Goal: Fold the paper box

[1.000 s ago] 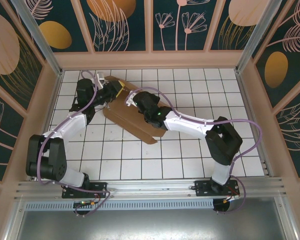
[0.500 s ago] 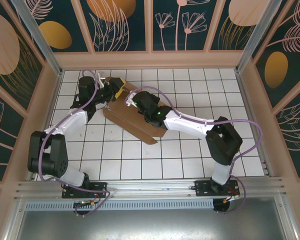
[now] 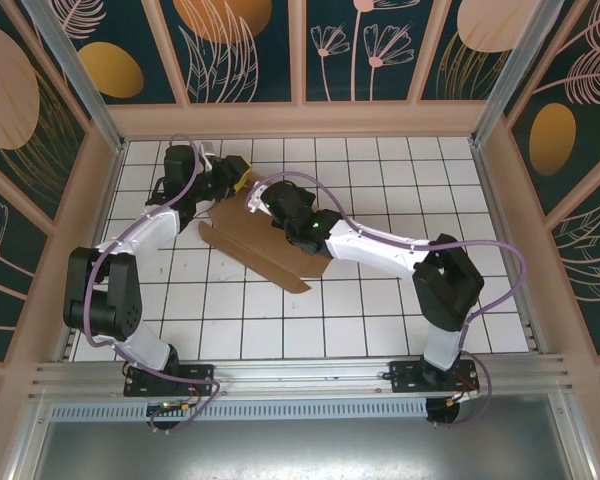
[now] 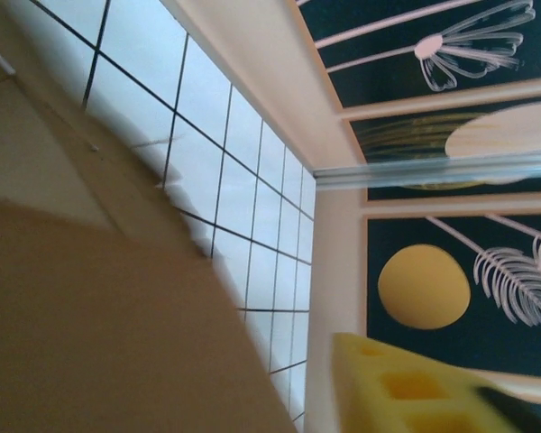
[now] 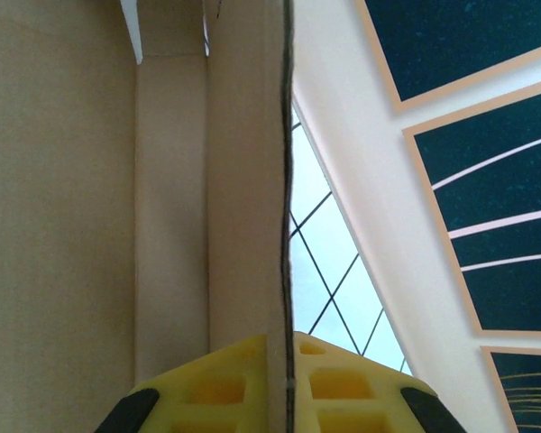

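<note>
The paper box [image 3: 265,250] is a brown cardboard sheet lying partly folded on the tiled floor, left of the middle. My right gripper [image 5: 284,390] is shut on an upright cardboard edge of the paper box [image 5: 90,207], one yellow pad on each side; from above, the right gripper [image 3: 255,200] sits at the box's back edge. My left gripper [image 3: 234,180] hovers at the box's back left corner. In the left wrist view one yellow pad [image 4: 406,388] shows, a strip of floor apart from a cardboard flap [image 4: 99,325]; the other finger is hidden behind that flap.
The tiled floor [image 3: 380,310] is ringed by a low beige wall [image 3: 300,120]. Patterned panels [image 3: 380,45] rise behind that wall. The back wall stands close behind both grippers. The right arm [image 3: 380,245] stretches across the middle of the floor.
The left gripper opened wider and then narrowed again, shifting slightly to the right and down. The right gripper and the box's back edge moved a little to the left.
</note>
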Available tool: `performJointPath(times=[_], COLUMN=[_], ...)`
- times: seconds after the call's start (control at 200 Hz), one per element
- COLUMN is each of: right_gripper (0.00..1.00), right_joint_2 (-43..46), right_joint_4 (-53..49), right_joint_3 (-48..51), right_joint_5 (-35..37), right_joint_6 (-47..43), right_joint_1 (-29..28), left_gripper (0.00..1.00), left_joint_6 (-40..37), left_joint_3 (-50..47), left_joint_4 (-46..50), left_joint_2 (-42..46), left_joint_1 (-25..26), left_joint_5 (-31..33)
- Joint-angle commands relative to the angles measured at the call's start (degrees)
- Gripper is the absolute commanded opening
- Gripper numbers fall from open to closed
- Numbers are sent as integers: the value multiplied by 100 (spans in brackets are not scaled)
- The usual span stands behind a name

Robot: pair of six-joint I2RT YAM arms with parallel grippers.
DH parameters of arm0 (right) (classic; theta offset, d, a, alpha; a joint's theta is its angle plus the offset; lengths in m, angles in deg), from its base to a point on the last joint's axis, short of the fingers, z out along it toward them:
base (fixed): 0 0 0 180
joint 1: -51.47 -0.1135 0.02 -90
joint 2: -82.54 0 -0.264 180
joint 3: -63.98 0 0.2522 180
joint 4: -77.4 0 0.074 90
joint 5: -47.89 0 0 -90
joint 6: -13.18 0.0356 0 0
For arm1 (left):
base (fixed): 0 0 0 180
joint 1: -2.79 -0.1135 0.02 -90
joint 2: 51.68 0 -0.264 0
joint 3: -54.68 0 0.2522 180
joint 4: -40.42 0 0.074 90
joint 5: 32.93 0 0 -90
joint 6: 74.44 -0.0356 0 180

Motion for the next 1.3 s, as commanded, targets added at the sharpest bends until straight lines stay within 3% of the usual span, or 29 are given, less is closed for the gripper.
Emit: performJointPath(times=[0.0,0.11,0.225,0.375,0.44,0.706,0.791,1.006,1.136,1.296], right_gripper=[10,14,39,53,55,55,56,61,61,61], right_joint_2=[-4,-55,45,388,558,883,659,-63,-367,-558], right_joint_4=[39,-460,-1139,-1872,-1970,-1518,-1747,-2133,-2230,-2195], right_joint_3=[-258,-478,-852,-1587,-1789,-1315,-1361,-1686,-1907,-1818], right_joint_5=[-103,-386,-1088,-2990,-3986,-5431,-5446,-5041,-4127,-2952], right_joint_6=[101,340,884,2263,2978,5575,5832,5546,5260,4773], right_joint_1=[-45,9,105,641,1020,2246,2257,2257,2199,1704], left_gripper=[22,7,3,0,0,5,10,15,14,19], left_joint_6=[-2,168,525,936,1042,885,905,900,828,638], left_joint_3=[211,106,-244,-509,-599,-1083,-1143,-1111,-1310,-1421], left_joint_4=[98,-22,-436,-750,-817,-1492,-1685,-2206,-2541,-2781], left_joint_2=[-26,47,131,188,290,314,153,-261,-230,-231], left_joint_1=[35,40,34,39,39,283,336,383,383,385], left_joint_5=[180,266,419,768,1075,1980,2175,1960,1766,1495])
